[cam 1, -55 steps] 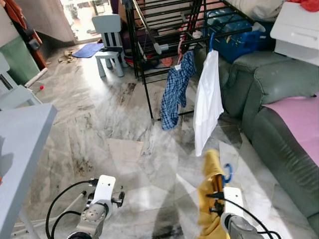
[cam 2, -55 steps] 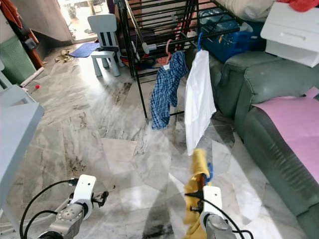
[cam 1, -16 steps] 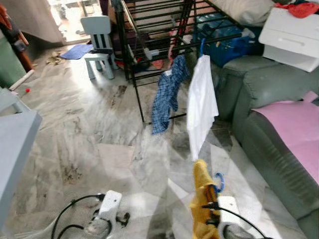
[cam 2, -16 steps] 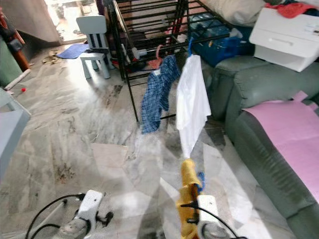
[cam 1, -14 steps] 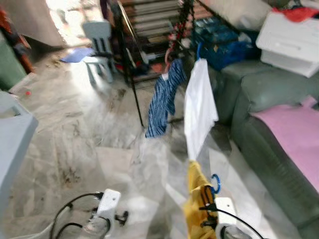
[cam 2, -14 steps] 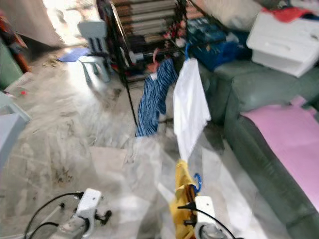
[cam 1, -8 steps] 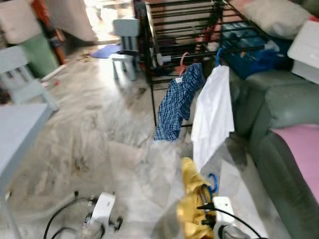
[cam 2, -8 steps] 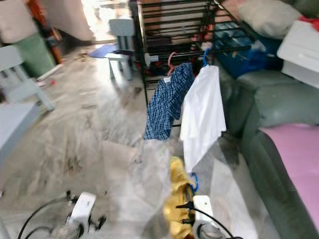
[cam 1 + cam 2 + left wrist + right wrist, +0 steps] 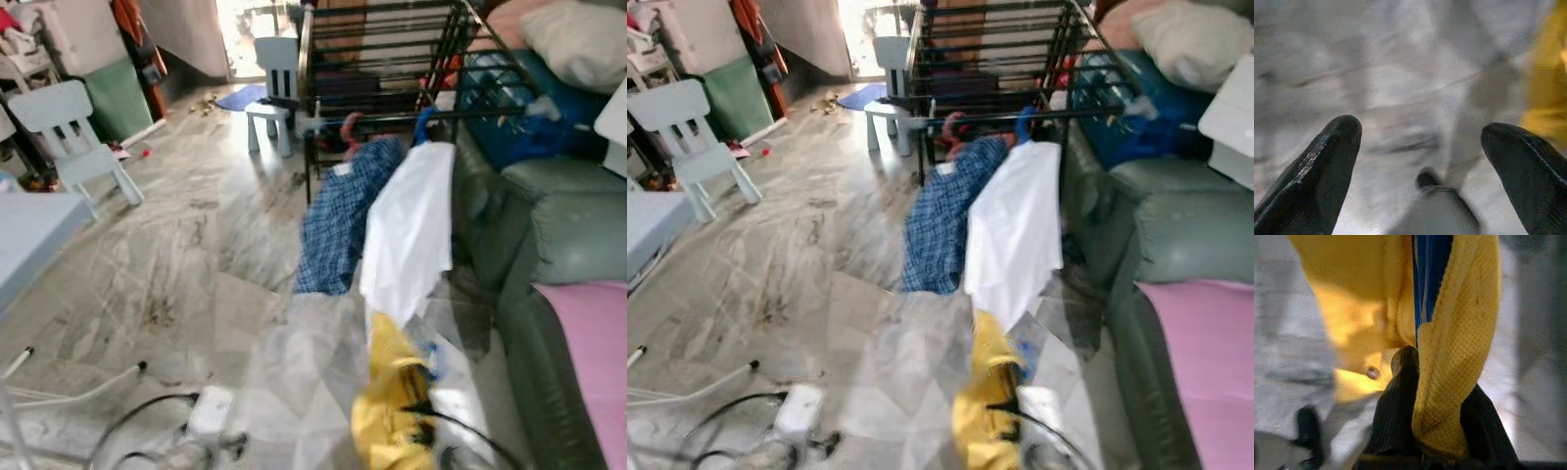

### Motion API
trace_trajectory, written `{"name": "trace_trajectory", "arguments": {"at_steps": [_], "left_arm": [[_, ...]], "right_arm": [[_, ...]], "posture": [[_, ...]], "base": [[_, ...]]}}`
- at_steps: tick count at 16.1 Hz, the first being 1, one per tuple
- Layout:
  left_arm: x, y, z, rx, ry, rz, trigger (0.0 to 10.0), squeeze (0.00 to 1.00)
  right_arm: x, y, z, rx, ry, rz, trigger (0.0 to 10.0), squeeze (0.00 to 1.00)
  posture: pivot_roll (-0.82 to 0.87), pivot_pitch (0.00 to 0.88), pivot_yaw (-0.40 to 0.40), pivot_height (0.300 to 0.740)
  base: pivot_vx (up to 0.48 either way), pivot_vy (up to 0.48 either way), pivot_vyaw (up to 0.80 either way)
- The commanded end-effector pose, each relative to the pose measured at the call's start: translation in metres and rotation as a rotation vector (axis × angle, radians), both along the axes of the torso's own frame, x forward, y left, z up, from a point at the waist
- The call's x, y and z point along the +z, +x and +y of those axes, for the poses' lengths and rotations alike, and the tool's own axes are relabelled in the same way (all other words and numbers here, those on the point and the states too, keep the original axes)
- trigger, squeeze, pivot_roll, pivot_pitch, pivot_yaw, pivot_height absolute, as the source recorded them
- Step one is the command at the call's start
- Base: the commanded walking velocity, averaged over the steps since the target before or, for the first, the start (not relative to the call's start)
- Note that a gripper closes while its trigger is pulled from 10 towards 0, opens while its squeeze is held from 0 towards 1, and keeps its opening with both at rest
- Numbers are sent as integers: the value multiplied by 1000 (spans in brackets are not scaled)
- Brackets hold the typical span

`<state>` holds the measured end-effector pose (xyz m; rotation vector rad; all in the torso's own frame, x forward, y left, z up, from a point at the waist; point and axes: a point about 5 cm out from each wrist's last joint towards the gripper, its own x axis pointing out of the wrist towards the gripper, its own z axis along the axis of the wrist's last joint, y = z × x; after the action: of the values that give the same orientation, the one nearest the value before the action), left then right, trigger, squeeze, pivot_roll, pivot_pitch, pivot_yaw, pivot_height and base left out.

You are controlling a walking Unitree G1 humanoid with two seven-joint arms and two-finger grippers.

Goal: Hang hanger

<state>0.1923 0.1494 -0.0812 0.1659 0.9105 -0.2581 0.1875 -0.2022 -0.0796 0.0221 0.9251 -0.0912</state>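
A blue hanger [image 9: 1431, 274] draped with a yellow garment [image 9: 392, 411] sits low in the head views, right of centre, held up above the marble floor [image 9: 186, 264]; in the right wrist view the right gripper [image 9: 1425, 396] has its two black fingers [image 9: 1398, 401] pressed together on the yellow cloth, with the blue bar of the hanger running between the folds just beyond the fingertips; the head views are blurred there, so the hanger's hook shows as little more than a blue smudge beside the cloth. Just beyond the yellow garment a white shirt [image 9: 411, 235] hangs from a blue hanger hook [image 9: 423, 122] on the front rail of a black drying rack [image 9: 382, 59]; a blue checked shirt [image 9: 338, 230] hangs beside it, toward the robot's left, under a red hook. The left gripper [image 9: 1420, 147] hangs low at the left over the floor, its fingers spread wide apart and holding nothing; a sliver of yellow cloth shows at one edge of its wrist view. A grey-green sofa [image 9: 563, 235] with a pink cover [image 9: 593, 343] runs along the right; a pillow [image 9: 573, 44] lies above it; two pale blue child's chairs [image 9: 73, 137] stand far left and at the back; a pale blue table [image 9: 24, 245] edge juts in at the left.
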Motion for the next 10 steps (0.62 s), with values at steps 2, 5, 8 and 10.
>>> {"name": "trace_trajectory", "arguments": {"at_steps": [2,5,8,10], "left_arm": [[1,1,13,11,28,-1,10000,0],[1,1,12,27,-2,-8,10000,0],[2,1,11,19,-28,-12,10000,0],[2,1,12,21,-32,-10,10000,0]], "right_arm": [[8,16,7,-30,22,-73,10000,0],[9,17,5,-51,5,-79,10000,0],[10,16,-1,-84,0,-85,10000,0],[9,16,-2,-87,-3,-85,10000,0]], "posture": [[-136,0,69,740],[-137,0,70,740],[-140,0,75,740],[-142,0,78,740]], "base": [[294,-341,0],[0,0,0],[0,0,-458],[0,0,-800]]}}
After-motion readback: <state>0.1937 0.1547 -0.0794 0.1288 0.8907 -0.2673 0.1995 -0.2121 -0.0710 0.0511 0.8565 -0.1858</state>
